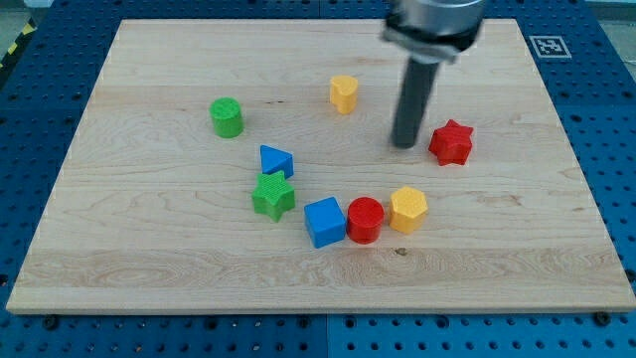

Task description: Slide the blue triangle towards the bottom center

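The blue triangle (275, 160) lies left of the board's middle, touching the top of the green star (272, 195). My tip (403, 144) rests on the board well to the view's right of the blue triangle, just left of the red star (451, 142) and below right of the yellow heart block (343, 93). The tip touches no block.
A green cylinder (227, 117) stands at the upper left. A blue cube (324, 221), a red cylinder (365, 220) and a yellow hexagon (408, 210) form a row below the middle. The wooden board (149, 259) sits on a blue pegboard table.
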### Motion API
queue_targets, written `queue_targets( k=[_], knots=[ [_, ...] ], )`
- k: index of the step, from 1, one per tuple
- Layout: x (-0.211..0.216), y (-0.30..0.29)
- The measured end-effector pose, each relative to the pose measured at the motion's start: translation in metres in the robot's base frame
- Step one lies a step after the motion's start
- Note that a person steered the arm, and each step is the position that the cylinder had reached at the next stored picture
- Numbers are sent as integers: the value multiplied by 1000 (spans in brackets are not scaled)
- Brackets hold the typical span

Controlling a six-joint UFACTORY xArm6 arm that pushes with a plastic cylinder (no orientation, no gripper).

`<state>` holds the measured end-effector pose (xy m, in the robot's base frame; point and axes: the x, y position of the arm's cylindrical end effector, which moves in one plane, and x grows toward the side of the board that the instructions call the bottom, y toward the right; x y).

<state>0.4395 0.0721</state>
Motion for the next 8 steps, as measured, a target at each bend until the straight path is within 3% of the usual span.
queue_targets(
  k=[1,2,5,6,7,8],
  knots=[
    [34,-77],
    [39,-134],
    [39,-163],
    [39,-134],
    [15,-111],
    [-5,-125]
  ],
)
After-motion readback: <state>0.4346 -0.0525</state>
